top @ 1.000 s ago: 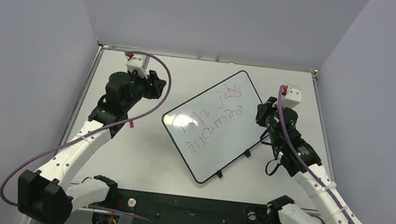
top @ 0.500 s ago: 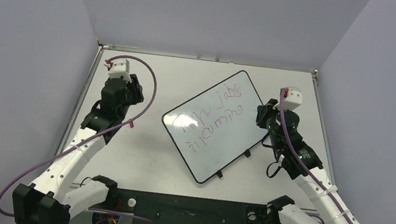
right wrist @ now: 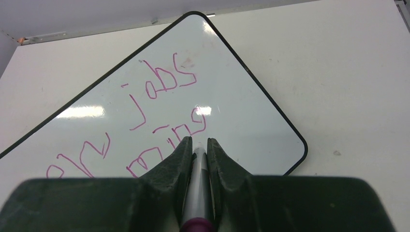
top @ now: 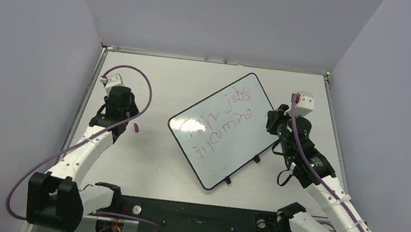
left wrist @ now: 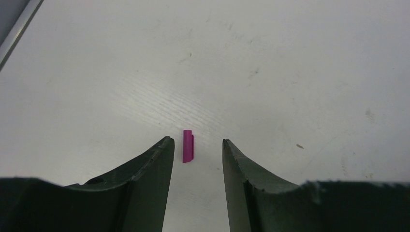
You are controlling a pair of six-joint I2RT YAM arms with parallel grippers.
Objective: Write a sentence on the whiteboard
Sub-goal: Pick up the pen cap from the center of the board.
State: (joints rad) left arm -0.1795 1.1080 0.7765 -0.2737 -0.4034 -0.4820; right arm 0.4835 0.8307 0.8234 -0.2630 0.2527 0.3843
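Right tool (right wrist: 199, 143) clamps marker (right wrist: 197, 193); left tool (left wrist: 196, 141) part open above pink cap (left wrist: 188, 146).

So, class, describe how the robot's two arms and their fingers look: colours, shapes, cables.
Both the left arm and right arm have white tubular links with black joints and black bases. A purple cable loops along each. Each wrist carries a small white box. The fingers are dark, matte, tapering wedges.

Left tool (left wrist: 196, 141) hangs part open, pointing down; right tool (right wrist: 199, 140) pinches a marker (right wrist: 198, 186).
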